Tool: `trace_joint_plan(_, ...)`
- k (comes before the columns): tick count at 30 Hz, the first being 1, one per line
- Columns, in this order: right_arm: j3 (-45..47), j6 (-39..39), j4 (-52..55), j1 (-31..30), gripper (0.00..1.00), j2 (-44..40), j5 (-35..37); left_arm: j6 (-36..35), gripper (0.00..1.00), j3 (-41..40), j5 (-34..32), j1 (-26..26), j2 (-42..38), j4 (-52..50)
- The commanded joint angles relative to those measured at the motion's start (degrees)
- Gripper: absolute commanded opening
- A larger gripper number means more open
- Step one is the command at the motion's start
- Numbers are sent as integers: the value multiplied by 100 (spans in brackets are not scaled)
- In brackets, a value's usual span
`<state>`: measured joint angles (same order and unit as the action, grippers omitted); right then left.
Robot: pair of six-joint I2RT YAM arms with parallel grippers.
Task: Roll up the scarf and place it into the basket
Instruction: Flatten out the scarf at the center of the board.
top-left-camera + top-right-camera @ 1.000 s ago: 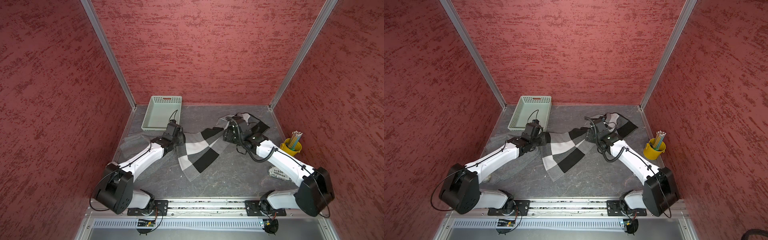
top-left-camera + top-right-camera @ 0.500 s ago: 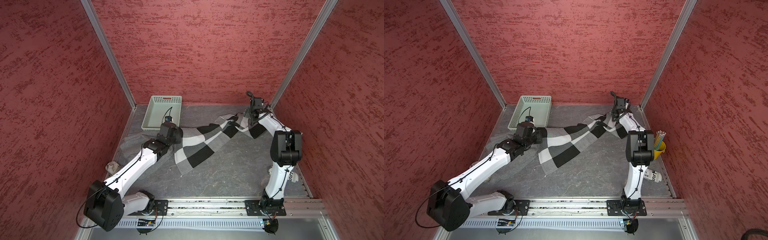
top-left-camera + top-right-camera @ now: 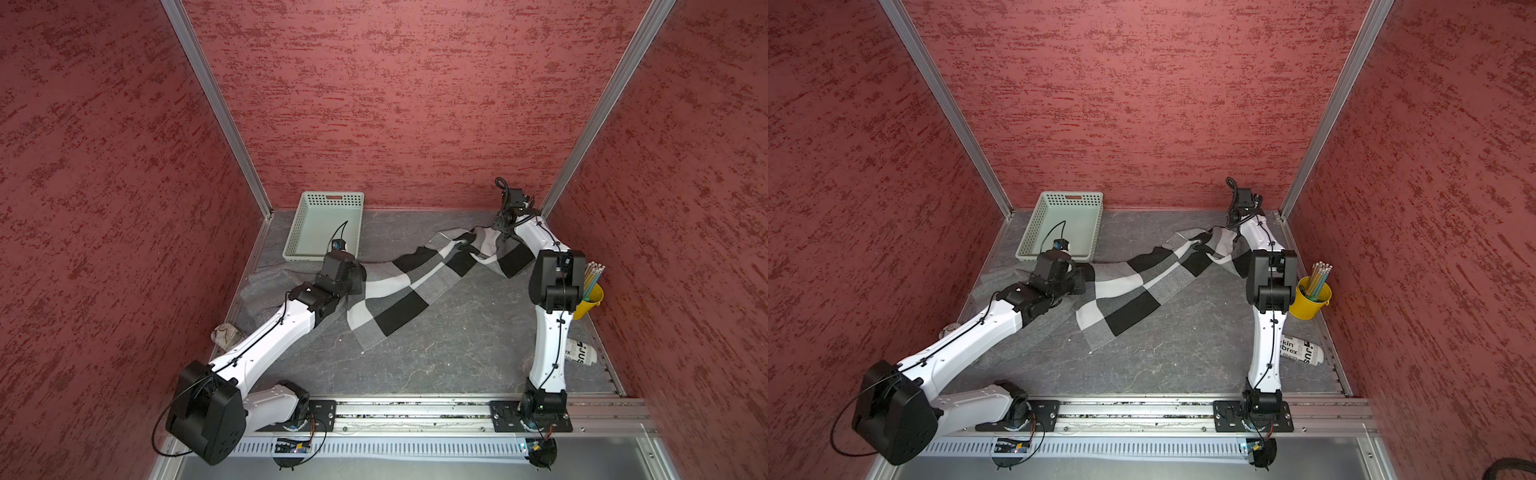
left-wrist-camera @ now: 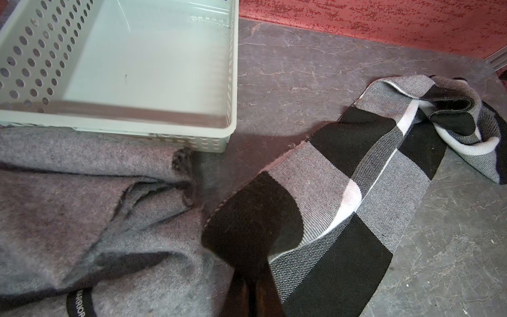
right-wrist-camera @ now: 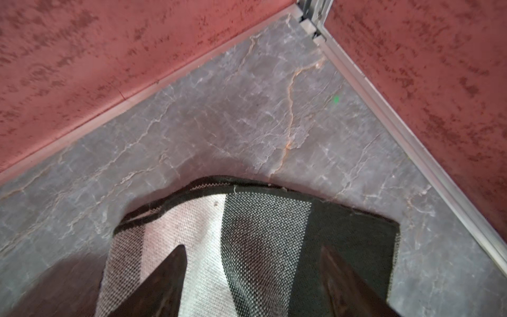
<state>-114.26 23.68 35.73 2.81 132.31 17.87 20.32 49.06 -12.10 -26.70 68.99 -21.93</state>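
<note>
Black-grey-white checked woven scarf (image 3: 399,291) lies unrolled, 9 to 2 o'clock, outside pale mint perforated plastic basket (image 3: 293,235) at 11. Left gripper (image 4: 252,277) pinches its black corner; right gripper (image 5: 252,274) jaws spread over far end. We judge cloth not yet laid straight for rolling.

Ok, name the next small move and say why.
Probably close the right claw on the end of the scarf beneath it and pull the bunched folds flat: its jaws stand open over that end, while the left claw pinches the opposite end.
</note>
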Motion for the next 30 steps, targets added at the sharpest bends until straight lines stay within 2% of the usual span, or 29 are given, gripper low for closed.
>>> trace_joint_plan(1,54,34,-9,27,83,133,-371,-36,0,-17,-29,-11,-140,131)
trace_joint_plan(7,-235,5,-250,21,85,266,-925,-28,0,-45,-20,-11,-167,171)
trace_joint_plan(13,-940,-67,141,-8,89,758,-1124,29,0,-72,-3,-11,-210,172)
trace_joint_plan(17,-1118,-91,172,-66,88,1016,-1377,34,0,-64,-10,-11,-202,162)
trace_joint_plan(20,-1277,-122,236,-169,84,1233,-1616,60,0,-70,-20,-11,-185,165)
trace_joint_plan(21,-1353,-127,295,-205,81,1306,-1604,82,0,-62,-29,-11,-180,179)
trace_joint_plan(23,-1397,-99,355,-217,67,1350,-1571,87,0,-46,-55,-11,-183,171)
trace_joint_plan(27,-1405,-163,356,-208,28,1161,-1279,42,0,-28,-156,-11,-292,108)
trace_joint_plan(30,-1384,-337,428,-202,7,825,-804,-42,0,12,-373,-2,-448,-52)
